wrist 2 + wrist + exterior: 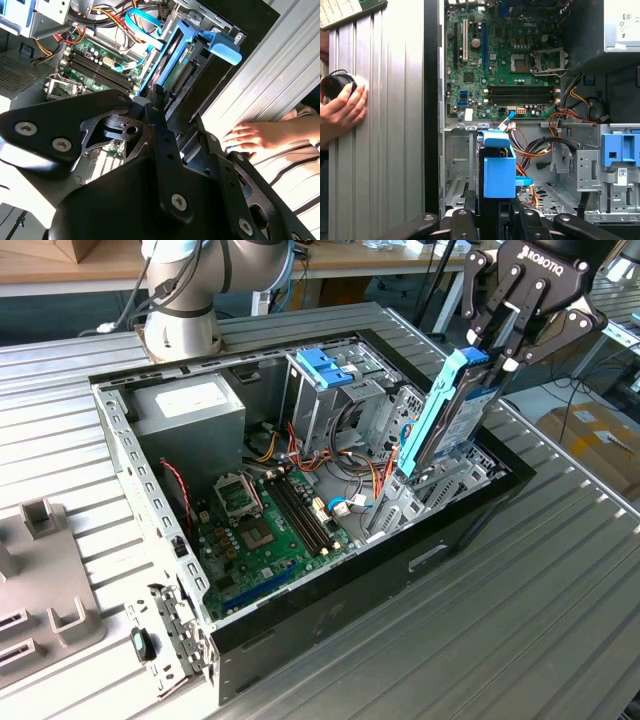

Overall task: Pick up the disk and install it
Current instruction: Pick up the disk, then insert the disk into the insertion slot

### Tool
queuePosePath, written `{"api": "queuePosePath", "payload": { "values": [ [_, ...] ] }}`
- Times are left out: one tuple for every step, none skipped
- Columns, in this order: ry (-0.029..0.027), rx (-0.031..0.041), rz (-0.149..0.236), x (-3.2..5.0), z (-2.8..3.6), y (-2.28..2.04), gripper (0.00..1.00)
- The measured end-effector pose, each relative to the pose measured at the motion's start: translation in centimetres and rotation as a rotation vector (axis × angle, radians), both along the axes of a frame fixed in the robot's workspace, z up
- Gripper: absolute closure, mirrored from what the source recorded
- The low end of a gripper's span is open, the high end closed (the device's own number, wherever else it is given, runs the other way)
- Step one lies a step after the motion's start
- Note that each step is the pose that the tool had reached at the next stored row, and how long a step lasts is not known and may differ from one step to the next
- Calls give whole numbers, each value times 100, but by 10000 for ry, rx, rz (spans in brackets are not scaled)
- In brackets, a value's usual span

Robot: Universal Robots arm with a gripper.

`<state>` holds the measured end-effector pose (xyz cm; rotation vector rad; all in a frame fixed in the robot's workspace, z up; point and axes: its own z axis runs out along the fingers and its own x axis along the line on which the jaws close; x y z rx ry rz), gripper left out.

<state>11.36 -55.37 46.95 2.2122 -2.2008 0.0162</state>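
1. Black two-finger gripper (488,352): jaws at the upper end of the disk and opening to release its flat faces. The drive stands below the wrist, supported in its bay.

2. The disk (452,418), a flat silver-grey hard drive framed by a light-blue plastic carrier rail. It stands on end and leans slightly. Its lower end is down inside the case at the corner on the exterior view's right, and its upper part stands above the rim. It looks partway into its bay, not seated.

3. Open black desktop computer case (330,590): laid on its side with the panel off, which leaves the bays reachable from above. A green motherboard (262,530) covers its floor. A blue plastic bracket (325,365) tops the metal drive cage (320,415), apart from the disk.

4. Ribbed aluminium table (520,620): bears the case.

5. Person's hand (255,136): resting on the table just outside the case wall, clear of the gripper. In the first wrist view it cups a small dark cylinder (335,85).
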Motion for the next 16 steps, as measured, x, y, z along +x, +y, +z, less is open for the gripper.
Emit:
{"api": "queuePosePath", "payload": {
  "values": [
    [0,0,0,0,0,0,65],
    [0,0,0,0,0,0,65],
    [0,0,0,0,-1,0,65],
    [0,0,0,0,-1,0,65],
    [0,1,0,0,-4,-1,65],
    [0,4,-2,0,-12,-3,65],
    [0,1,-4,0,-16,-4,65],
    [0,0,-32,0,-27,-9,65],
    [-1,-1,-55,1,-32,-10,65],
    [0,-1,-66,1,-35,-10,65],
    [0,-2,-67,1,-37,-10,65],
    [0,1,-66,1,-43,-11,65],
    [0,3,-67,1,-52,-11,65],
    [0,2,-66,1,-61,-10,65],
    [0,2,-66,2,-67,-11,65],
    [0,1,-67,2,-66,-11,65]
  ]
}}
